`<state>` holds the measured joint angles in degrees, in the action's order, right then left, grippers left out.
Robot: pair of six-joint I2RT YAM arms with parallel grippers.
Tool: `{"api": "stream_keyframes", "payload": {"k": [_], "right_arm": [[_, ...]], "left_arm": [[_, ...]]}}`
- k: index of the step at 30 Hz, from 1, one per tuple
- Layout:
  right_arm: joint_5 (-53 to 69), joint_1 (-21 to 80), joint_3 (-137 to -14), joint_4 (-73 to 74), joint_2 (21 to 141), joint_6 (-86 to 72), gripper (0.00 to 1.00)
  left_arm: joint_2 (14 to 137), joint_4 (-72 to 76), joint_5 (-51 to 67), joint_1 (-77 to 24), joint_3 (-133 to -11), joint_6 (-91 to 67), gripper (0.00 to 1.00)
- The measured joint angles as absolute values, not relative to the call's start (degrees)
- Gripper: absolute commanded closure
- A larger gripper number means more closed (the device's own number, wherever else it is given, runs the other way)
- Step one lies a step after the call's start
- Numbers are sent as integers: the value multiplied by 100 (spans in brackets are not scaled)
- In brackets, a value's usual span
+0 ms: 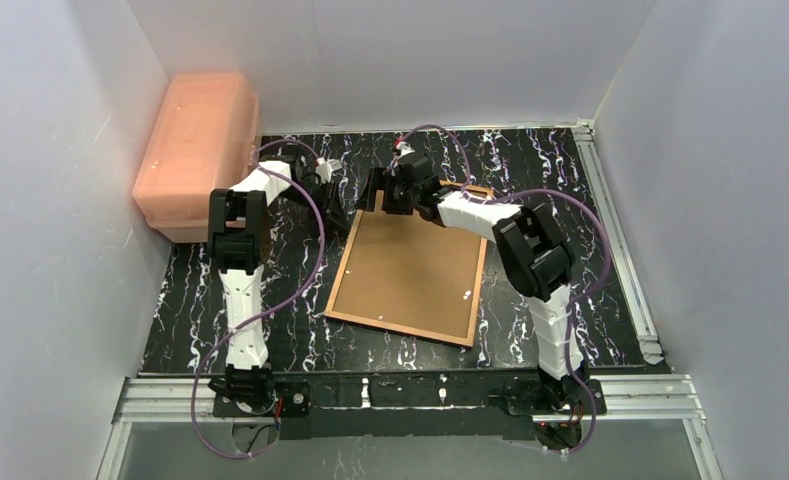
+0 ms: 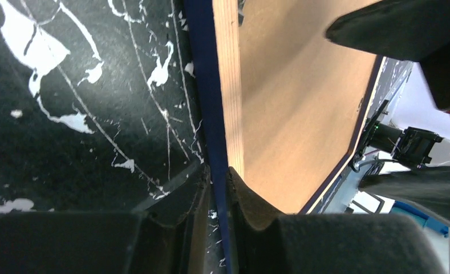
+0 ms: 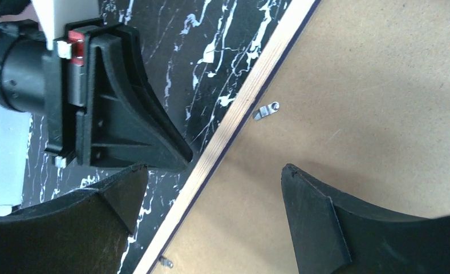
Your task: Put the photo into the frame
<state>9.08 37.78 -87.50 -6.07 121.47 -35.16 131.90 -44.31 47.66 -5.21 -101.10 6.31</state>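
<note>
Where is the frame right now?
Top view: the frame lies back-up on the table, the left gripper just beside its left edge, the open right gripper over its far-left corner.

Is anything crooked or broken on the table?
Yes: the frame lies back-side up and crooked, slanted against the table's edges. The left pincer is just beside its rim. Nothing looks broken or spilled.
</note>
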Motion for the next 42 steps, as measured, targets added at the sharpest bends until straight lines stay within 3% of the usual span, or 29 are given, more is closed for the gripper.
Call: {"api": "stream_keyframes", "payload": {"k": [14,28,42], "right_arm": [[1131,3686,-8873,-873,12663,-3927,7],[1516,3686,-7413,-1208,11732,-4080,8],[1708,3844,-7605,-1260,11813,-4316,9]], "left_arm": [[13034,-3774,5306,-613,-9380,237,94],[12036,-3789,5531,-1127,-7441,436,95],[12147,-3089,5411,-1004,-8235,-421,83]]}}
